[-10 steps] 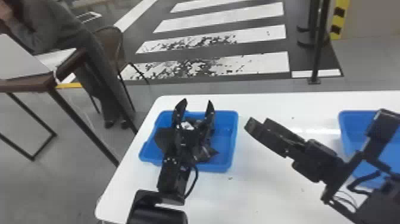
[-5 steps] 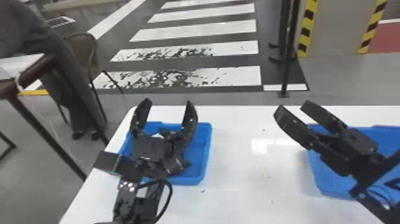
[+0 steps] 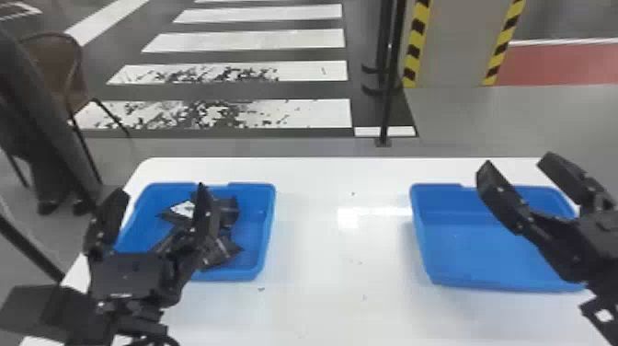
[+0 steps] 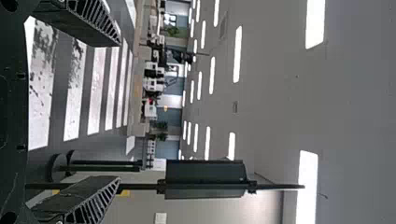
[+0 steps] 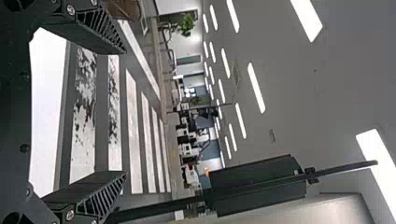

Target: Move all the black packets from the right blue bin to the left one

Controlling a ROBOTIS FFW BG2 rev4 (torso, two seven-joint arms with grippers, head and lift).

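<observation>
While our 11 o'clock bin holds black packets, we have our left pincer and right pincer open

Clear lane down the worktop between left blue bin and right blue bin; bin walls bound it. Left gripper obstructs overhead access to left bin's left side. Right gripper crowds right bin's right side; its left side is open from above.
</observation>
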